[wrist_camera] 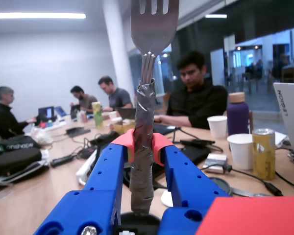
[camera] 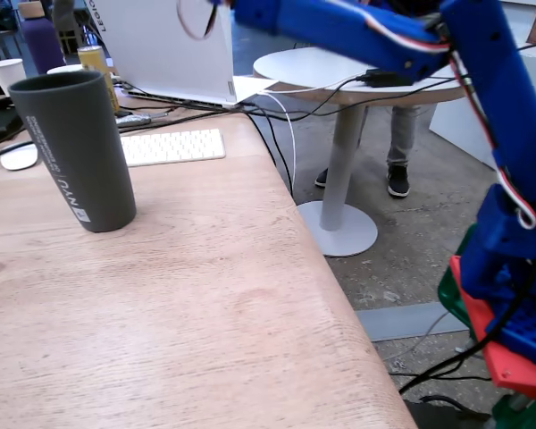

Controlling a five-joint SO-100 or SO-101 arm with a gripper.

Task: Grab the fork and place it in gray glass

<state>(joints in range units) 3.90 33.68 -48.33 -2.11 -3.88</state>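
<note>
**A:** Where do you stand with the task?

**B:** You have the grab done. In the wrist view your gripper (wrist_camera: 142, 147) is pinching the fork (wrist_camera: 146, 98) by its taped handle, the two blue fingers (wrist_camera: 108, 171) pressed against it from both sides. The fork stands upright, tines at twelve o'clock, the handle's end down at six o'clock near the gripper's base.

**A:** And the glass?

**B:** The glass (camera: 73, 147) stands upright on the table (camera: 205, 304) in the fixed view, at about ten o'clock in that picture, just in front of a keyboard (camera: 171, 147). I judge it empty of the fork, since you hold the fork.

**A:** How near is the arm to it?

**B:** Your arm (camera: 357, 36) reaches across the top of the fixed view, from two o'clock toward twelve, high above the table. The gripper itself is cut off by the upper edge there, so you cannot tell how it sits over the glass.

**A:** So what is left?

**B:** As I judge it, the whole placing: you bring the fork over the glass's mouth, lower it in, and let go.
</note>
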